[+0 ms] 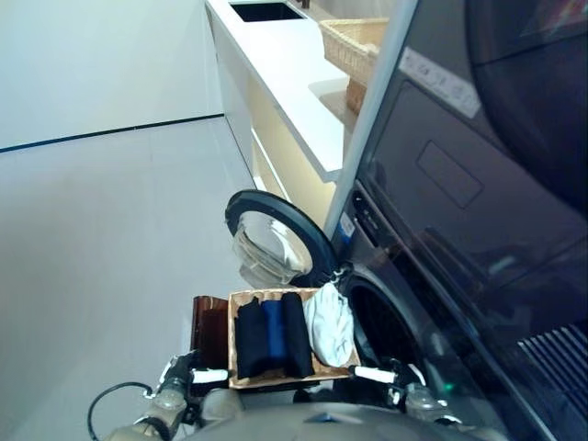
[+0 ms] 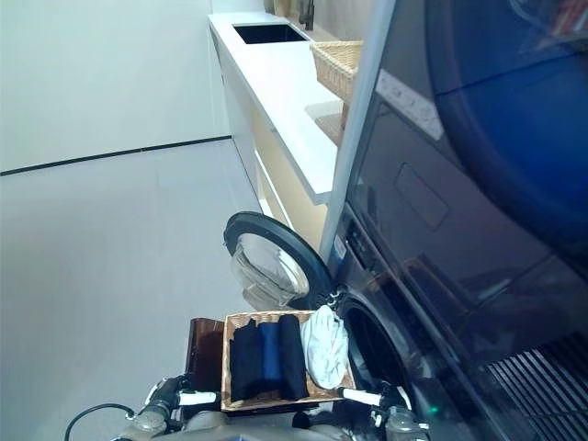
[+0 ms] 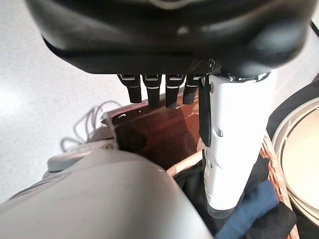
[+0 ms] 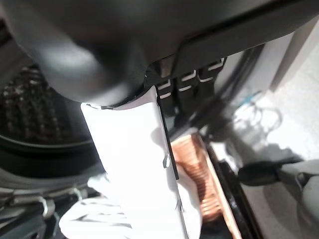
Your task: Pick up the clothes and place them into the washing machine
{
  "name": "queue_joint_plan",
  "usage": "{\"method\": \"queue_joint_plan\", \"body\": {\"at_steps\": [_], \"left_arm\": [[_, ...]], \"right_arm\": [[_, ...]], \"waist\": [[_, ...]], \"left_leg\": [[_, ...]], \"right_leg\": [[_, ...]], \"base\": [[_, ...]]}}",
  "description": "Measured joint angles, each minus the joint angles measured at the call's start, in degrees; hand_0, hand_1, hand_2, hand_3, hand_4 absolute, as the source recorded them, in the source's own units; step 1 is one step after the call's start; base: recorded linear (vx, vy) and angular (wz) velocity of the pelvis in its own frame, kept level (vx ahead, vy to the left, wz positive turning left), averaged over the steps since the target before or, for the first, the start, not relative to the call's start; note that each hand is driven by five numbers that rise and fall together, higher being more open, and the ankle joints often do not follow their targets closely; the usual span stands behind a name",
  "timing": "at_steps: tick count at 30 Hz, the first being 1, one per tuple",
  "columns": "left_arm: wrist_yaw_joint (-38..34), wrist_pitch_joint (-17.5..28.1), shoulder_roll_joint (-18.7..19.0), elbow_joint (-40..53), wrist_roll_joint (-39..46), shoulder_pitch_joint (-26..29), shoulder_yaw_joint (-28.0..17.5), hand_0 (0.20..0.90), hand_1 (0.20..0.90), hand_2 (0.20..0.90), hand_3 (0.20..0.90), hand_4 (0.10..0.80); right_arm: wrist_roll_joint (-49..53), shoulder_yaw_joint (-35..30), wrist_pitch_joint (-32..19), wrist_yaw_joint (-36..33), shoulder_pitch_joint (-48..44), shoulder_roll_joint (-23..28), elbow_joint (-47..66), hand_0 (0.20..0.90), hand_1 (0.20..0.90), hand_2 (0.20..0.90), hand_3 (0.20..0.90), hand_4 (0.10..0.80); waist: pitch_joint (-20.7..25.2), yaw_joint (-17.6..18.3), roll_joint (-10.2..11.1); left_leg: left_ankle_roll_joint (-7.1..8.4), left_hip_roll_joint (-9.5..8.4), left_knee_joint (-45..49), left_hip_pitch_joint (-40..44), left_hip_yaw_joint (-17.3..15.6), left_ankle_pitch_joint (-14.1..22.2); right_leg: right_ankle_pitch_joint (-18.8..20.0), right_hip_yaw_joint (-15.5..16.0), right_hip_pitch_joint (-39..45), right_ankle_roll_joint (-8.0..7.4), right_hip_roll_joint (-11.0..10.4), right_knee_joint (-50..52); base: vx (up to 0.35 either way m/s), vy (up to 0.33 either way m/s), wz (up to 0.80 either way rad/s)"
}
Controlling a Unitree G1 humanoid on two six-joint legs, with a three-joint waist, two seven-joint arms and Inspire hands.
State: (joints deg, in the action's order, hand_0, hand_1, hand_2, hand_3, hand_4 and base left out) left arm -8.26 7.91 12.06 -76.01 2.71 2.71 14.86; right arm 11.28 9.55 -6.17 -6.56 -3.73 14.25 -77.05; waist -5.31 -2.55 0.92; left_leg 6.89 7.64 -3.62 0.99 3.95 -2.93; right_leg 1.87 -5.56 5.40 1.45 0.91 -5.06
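- Two hands sit low at the near edge of the basket [image 1: 241,377]: the left hand [image 1: 188,377] by its left corner, the right hand [image 1: 381,375] by its right corner. In the wrist views both show straight, relaxed fingers with nothing in them.
- The clothes haven't gone anywhere yet. Dark clothes [image 1: 268,335], with a blue piece in the middle, lie folded with their long side pointing away from the robot; a white garment [image 1: 329,323] is bunched on the right side.
- The washing machine [image 1: 386,326] stands just right of the basket, its door [image 1: 271,241] swung open beyond the basket's far edge.
- My guess: the right hand is nearer the white garment and the drum, so it's the natural pick.
- Plenty of bare floor [image 1: 101,257] to the left.
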Motion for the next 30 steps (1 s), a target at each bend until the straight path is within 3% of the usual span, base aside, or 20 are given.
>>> {"method": "queue_joint_plan", "body": {"at_steps": [1, 2, 3, 5, 6, 7, 8, 9, 11, 12, 13, 18, 24, 30], "left_arm": [[0.1, 0.0, -0.4, 0.1, 0.0, -0.2, 0.0, 0.900, 0.900, 0.900, 0.900, 0.800], [0.1, 0.0, 0.4, 0.2, -0.2, -0.2, 0.3, 0.900, 0.900, 0.900, 0.900, 0.800], [0.1, 0.0, 0.8, 0.2, -0.5, -0.2, 0.5, 0.900, 0.900, 0.900, 0.900, 0.800], [0.1, 0.1, 1.2, 0.7, -0.8, 0.0, 1.6, 0.900, 0.900, 0.900, 0.900, 0.800], [0.0, 0.2, 1.9, 1.3, -0.8, -0.1, 1.5, 0.900, 0.900, 0.900, 0.900, 0.800], [0.0, 0.2, 1.5, 1.6, -0.8, -0.1, 1.8, 0.900, 0.900, 0.900, 0.900, 0.800], [-0.4, 0.2, 2.3, 1.8, -0.8, 0.0, 1.5, 0.900, 0.900, 0.900, 0.900, 0.800], [-0.5, 0.2, 2.6, 1.8, -0.8, -0.1, 1.4, 0.900, 0.900, 0.900, 0.900, 0.800], [-0.6, 0.2, 3.0, 1.7, -0.8, -0.5, 0.9, 0.900, 0.900, 0.900, 0.900, 0.800], [-0.6, 0.2, 2.9, 1.8, -0.8, -0.9, 0.6, 0.900, 0.900, 0.900, 0.900, 0.800], [-0.7, 0.2, 2.5, 1.8, -0.7, -2.4, -0.4, 0.900, 0.900, 0.900, 0.900, 0.800], [-0.6, 0.2, 0.4, 1.8, -0.7, -5.1, -0.7, 0.900, 0.900, 0.900, 0.900, 0.800], [-1.1, 0.8, 0.2, 3.0, 0.3, -4.1, -1.1, 0.900, 0.900, 0.900, 0.900, 0.800], [-2.5, 1.4, 0.3, 3.7, 1.6, -2.0, -1.1, 0.900, 0.900, 0.900, 0.900, 0.800]], "right_arm": [[-0.1, 0.0, 0.0, -0.1, -0.1, 0.3, 0.0, 0.900, 0.900, 0.900, 0.900, 0.800], [-0.8, 0.1, 0.0, 0.0, -0.2, -0.3, 0.0, 0.900, 0.900, 0.900, 0.900, 0.800], [-0.8, 0.0, 0.0, 0.0, -0.2, -0.8, 0.0, 0.900, 0.900, 0.900, 0.900, 0.800], [-1.3, -0.1, 0.1, 0.0, -0.6, -1.5, 0.0, 0.900, 0.900, 0.900, 0.900, 0.800], [-1.3, 0.0, 0.0, 0.0, -0.8, -2.0, 0.2, 0.900, 0.900, 0.900, 0.900, 0.800], [-1.4, 0.0, 0.2, 0.1, -1.4, -2.4, 0.2, 0.900, 0.900, 0.900, 0.900, 0.800], [-1.8, 0.0, 0.3, 0.0, -2.1, -2.6, 0.5, 0.900, 0.900, 0.900, 0.900, 0.800], [-1.8, 0.0, 0.3, 0.0, -2.4, -2.8, 1.0, 0.900, 0.900, 0.900, 0.900, 0.800], [-1.8, 0.0, 0.4, -0.1, -2.6, -3.0, 1.0, 0.900, 0.900, 0.900, 0.900, 0.800], [-1.8, 0.0, 0.5, -0.3, -2.6, -2.9, 0.9, 0.900, 0.900, 0.900, 0.900, 0.800], [-1.9, 0.0, 1.3, -1.1, -2.6, -2.6, 0.8, 0.900, 0.900, 0.900, 0.900, 0.800], [-3.0, 0.0, 2.2, -3.9, -3.1, 0.4, -0.3, 0.900, 0.900, 0.900, 0.900, 0.800], [-3.2, 0.1, 2.4, -6.1, -8.3, 1.1, 0.0, 0.900, 0.900, 0.900, 0.900, 0.800], [-3.1, 1.8, 2.5, -6.3, -10.8, 0.8, 0.3, 0.900, 0.900, 0.900, 0.900, 0.800]], "waist": [[0.4, 0.0, -0.9], [0.7, -0.1, 0.1], [1.1, 0.1, 0.8], [1.3, -0.5, 1.3], [1.2, -1.1, 1.1], [0.8, -2.4, 0.6], [0.5, -3.5, 0.1], [0.6, -3.3, 0.4], [1.0, -3.0, 1.0], [1.2, -3.2, 0.7], [1.6, -3.3, 0.0], [2.1, -3.3, -0.7], [1.3, -3.3, -0.5], [-1.4, -4.6, -1.6]], "left_leg": [[-3.03, -0.55, -0.9, 1.0, 0.5, -1.6], [-5.05, -2.73, -1.0, 1.7, -0.8, -1.1], [-6.44, -4.09, -1.0, 1.7, -2.0, -1.3], [-7.82, -5.53, -1.0, 2.5, -4.7, -0.6], [-8.44, -5.80, -1.0, 3.1, -6.2, -0.1], [-8.69, -5.33, -1.0, 3.4, -9.1, 0.0], [-8.69, -5.25, -1.0, 3.4, -10.5, 0.5], [-8.54, -5.61, -1.1, 3.4, -10.2, 1.0], [-8.07, -6.52, -1.3, 3.4, -9.7, 1.4], [-7.85, -6.22, -1.3, 3.4, -9.7, 1.5], [-7.11, -5.54, -1.3, 3.5, -9.2, 1.2], [-6.41, -4.95, -1.0, 2.0, -5.9, 0.6], [-6.78, -5.47, -1.0, -2.6, -5.1, -0.3], [-7.04, -5.82, -0.6, -5.0, -4.7, -0.6]], "right_leg": [[-0.2, -0.2, 0.0, -0.66, -0.3, 0.0], [-0.4, -0.2, 0.0, -0.88, -2.7, 0.1], [-0.6, -0.2, 0.1, -2.48, -4.5, 0.3], [-0.2, 0.1, -1.0, -5.33, -6.3, 2.0], [0.1, 0.6, -1.5, -5.08, -6.6, 2.7], [-0.4, 6.3, -2.5, -4.54, -7.9, 4.0], [-0.4, 14.1, -3.4, -5.12, -9.7, 4.8], [0.1, 16.8, -2.6, -6.00, -11.0, 4.2], [0.6, 15.1, -1.6, -9.65, -11.7, 3.3], [0.8, 15.0, -1.7, -9.79, -11.6, 3.2], [1.1, 15.5, -0.4, -9.40, -10.8, 1.7], [1.2, 18.6, 0.6, -8.75, -9.8, 0.0], [1.8, 19.3, -3.6, -8.83, -10.0, 0.0], [2.1, 19.6, -5.6, -8.93, -10.2, 0.2]], "base": [[0.089, 0.123, -0.56], [0.137, 0.193, -0.50], [0.094, 0.131, -0.46], [0.037, 0.062, -0.47], [0.017, 0.040, -0.76], [0.044, 0.041, -0.91], [0.116, 0.015, -0.68], [0.157, 0.001, -0.31], [0.104, -0.020, 0.05], [0.118, -0.030, -0.03], [0.143, -0.030, 0.13], [0.035, -0.009, 0.28], [-0.030, 0.005, 0.07], [-0.093, 0.013, 0.04]]}}
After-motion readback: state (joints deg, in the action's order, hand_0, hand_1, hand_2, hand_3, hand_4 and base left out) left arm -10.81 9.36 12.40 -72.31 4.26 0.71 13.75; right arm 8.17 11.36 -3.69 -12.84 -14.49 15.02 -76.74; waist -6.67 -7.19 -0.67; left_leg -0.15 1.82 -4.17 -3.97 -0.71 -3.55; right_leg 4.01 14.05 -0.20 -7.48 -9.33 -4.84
